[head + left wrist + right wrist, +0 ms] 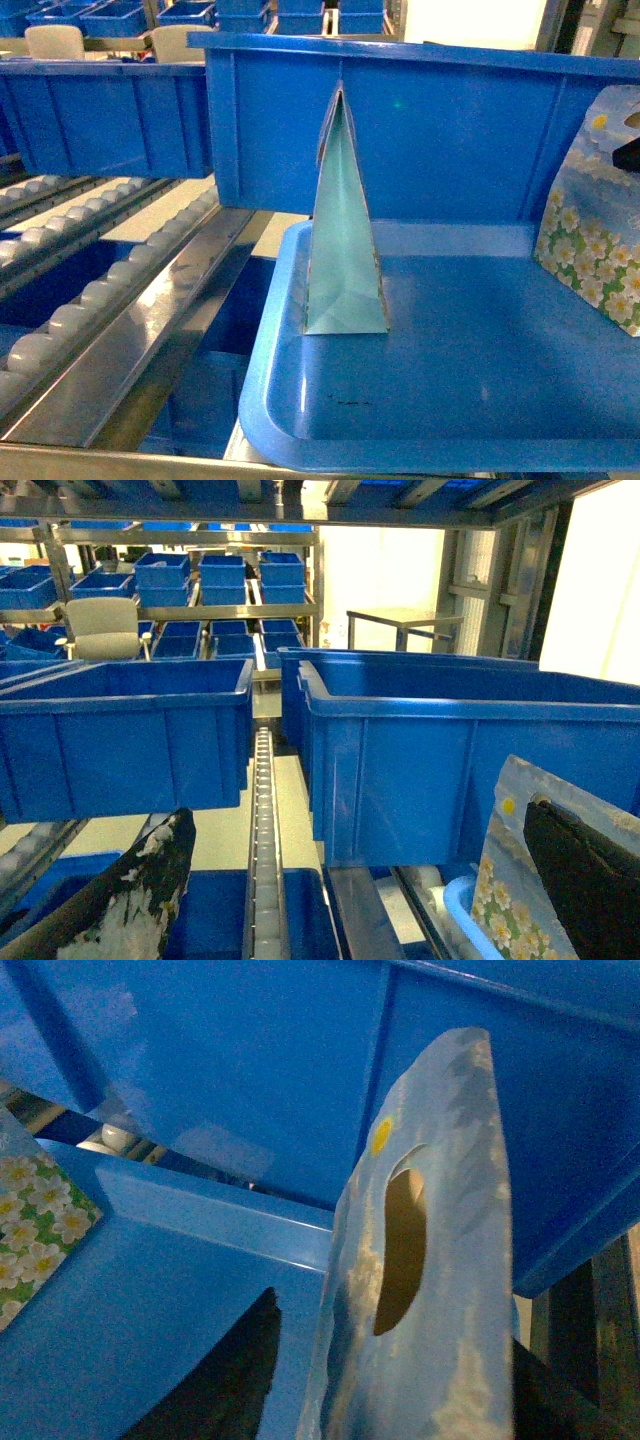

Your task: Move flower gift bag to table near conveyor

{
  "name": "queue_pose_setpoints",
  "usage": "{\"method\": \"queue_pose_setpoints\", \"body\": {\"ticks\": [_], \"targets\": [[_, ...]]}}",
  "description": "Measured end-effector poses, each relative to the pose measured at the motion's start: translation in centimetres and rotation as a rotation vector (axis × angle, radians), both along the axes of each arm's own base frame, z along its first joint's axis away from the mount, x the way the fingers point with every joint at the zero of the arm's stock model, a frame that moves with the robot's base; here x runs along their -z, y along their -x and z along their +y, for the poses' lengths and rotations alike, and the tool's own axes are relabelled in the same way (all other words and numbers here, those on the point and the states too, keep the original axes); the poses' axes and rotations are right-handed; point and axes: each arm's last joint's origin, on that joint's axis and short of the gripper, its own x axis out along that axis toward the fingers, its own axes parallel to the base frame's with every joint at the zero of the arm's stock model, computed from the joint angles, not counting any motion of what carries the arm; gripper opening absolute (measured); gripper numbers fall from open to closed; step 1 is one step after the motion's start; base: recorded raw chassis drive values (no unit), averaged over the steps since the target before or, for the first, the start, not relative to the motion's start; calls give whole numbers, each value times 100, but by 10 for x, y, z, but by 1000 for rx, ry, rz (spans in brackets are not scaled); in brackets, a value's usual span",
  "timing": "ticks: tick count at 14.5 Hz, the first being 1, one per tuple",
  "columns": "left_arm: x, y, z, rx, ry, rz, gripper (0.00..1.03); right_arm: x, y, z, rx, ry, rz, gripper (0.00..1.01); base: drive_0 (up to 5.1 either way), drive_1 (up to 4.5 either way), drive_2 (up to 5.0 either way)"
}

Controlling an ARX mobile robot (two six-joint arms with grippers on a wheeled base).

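I am working the gripping step on the flower gift bag (592,215), which is standing at the right end of the blue tray (450,400), in front of a blue bin (440,130). To do this well, I am judging that the fingers should close squarely over the bag's top near the handle cutout (398,1250) before lifting. The right gripper (400,1380) is straddling that top edge; I cannot tell whether its jaws are clamped. The left gripper (350,900) is standing apart, holding nothing. A second flowered bag (345,250) is standing left of the first one.
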Motion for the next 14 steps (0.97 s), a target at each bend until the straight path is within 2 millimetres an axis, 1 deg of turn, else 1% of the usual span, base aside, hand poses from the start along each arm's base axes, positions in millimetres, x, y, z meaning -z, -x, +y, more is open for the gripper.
{"method": "queue_pose_setpoints", "body": {"ticks": [4, 5, 6, 9, 11, 14], "targets": [[0, 0, 0, 0, 0, 0, 98, 2, 1, 0, -1, 8, -6, 9, 0, 0, 0], [0, 0, 0, 0, 0, 0, 98, 3, 1, 0, -4, 12, -12, 2, 0, 0, 0], [0, 0, 0, 0, 0, 0, 98, 5, 3, -1, 0, 11, -22, 2, 0, 0, 0], [0, 0, 0, 0, 0, 0, 98, 3, 14, -5, 6, 4, -39, 2, 0, 0, 0], [0, 0, 0, 0, 0, 0, 98, -2, 21, -6, 13, -9, -55, 2, 0, 0, 0], [0, 0, 0, 0, 0, 0, 98, -17, 36, -9, 13, -31, -111, 2, 0, 0, 0]]}}
